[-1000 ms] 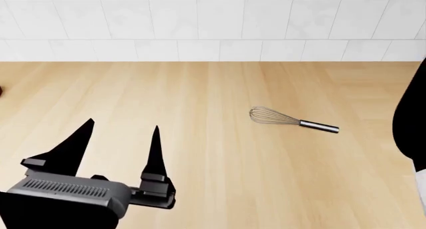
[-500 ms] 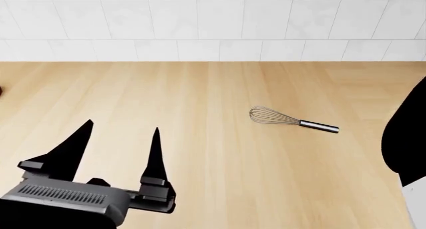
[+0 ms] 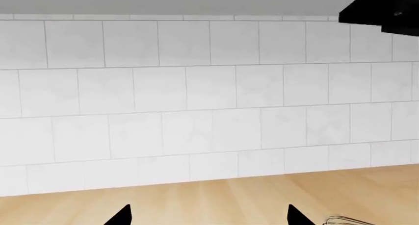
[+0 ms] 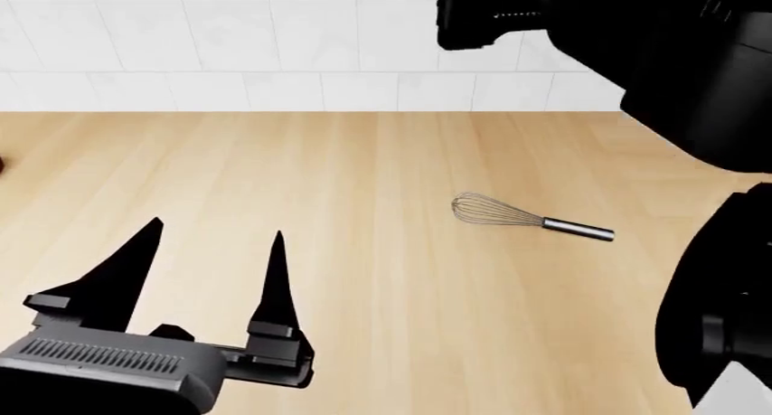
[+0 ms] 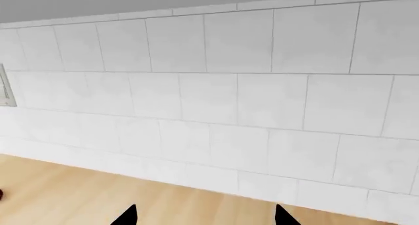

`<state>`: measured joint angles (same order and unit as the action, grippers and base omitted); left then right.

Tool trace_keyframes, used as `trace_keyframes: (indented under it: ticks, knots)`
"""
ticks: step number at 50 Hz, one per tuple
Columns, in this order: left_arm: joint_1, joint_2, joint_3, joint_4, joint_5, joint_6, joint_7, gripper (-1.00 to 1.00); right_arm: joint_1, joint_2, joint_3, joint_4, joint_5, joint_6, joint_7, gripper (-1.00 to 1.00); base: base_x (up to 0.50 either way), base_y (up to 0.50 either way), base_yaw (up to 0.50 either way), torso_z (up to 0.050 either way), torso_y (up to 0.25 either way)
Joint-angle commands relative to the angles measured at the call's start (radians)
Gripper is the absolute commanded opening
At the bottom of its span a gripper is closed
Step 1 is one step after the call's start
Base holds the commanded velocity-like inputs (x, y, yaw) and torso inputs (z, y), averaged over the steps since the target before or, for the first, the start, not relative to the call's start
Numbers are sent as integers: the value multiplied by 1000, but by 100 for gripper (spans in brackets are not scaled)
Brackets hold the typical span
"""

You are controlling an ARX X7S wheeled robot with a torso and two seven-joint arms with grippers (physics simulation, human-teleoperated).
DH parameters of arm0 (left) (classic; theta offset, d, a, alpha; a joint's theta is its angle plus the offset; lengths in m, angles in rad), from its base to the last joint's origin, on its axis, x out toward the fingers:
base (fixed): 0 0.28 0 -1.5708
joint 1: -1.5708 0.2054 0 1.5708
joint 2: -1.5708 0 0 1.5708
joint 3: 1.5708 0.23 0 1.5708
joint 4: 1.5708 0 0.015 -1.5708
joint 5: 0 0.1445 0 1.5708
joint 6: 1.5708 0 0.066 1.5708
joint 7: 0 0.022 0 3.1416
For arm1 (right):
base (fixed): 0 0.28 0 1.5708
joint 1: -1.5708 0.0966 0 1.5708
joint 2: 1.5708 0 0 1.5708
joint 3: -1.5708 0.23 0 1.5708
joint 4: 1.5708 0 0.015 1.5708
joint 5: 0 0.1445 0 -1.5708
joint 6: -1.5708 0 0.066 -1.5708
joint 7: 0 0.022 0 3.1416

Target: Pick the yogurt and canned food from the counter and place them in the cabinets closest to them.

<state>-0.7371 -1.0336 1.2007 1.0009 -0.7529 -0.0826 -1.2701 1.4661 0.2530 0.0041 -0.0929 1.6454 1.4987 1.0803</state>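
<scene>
- The left end effector point(image 4: 215, 257) hung low over the near part of the counter point(image 4: 386, 162), its two black pointed fingers point(image 4: 275, 279) spread wide apart and holding nothing.
- In the left wrist view only the two finger tips showed, far apart, above the beige wood-grain surface.
- A wire whisk point(image 4: 531, 219) lay flat on the counter farther out and to the robot's right of that end effector, well apart from it, with its metal handle pointing right; a sliver of its wires point(image 3: 347, 220) showed in the left wrist view.
- The right arm point(image 4: 627, 35) reached high across the upper right of the head view, in front of the wall.
- The right end effector point(image 5: 206, 216) showed only as two black tips in its wrist view, set wide apart with nothing between them.
- A white tiled wall point(image 4: 241, 44) rose at the far edge of the counter.
- Neither the yogurt nor the can appeared in any view.
</scene>
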Motion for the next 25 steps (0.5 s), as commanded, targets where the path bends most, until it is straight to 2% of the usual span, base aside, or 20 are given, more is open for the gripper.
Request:
trace_keyframes:
  ticks: [1, 5, 14, 18, 25]
  knots:
    - [-3, 1, 4, 5, 3, -5, -5, 100, -187, 20, -15, -95, 38, -25, -3, 100, 0, 0, 0, 0, 0]
    - [-5, 1, 5, 8, 3, -8, -8, 100, -256, 29, -29, -150, 6, -27, -28, 100, 0, 0, 0, 0, 0]
    - [-10, 2, 7, 10, 1, -12, -12, 100, -400, 68, -115, -306, -196, -59, -112, 100, 0, 0, 0, 0, 0]
    - [-12, 3, 7, 8, -1, -12, -10, 100, -445, 67, -121, -317, -183, -63, -76, 100, 0, 0, 0, 0, 0]
    - [-10, 5, 11, 3, 1, -8, -8, 100, -494, 53, -133, -301, -49, -45, 46, 100, 0, 0, 0, 0, 0]
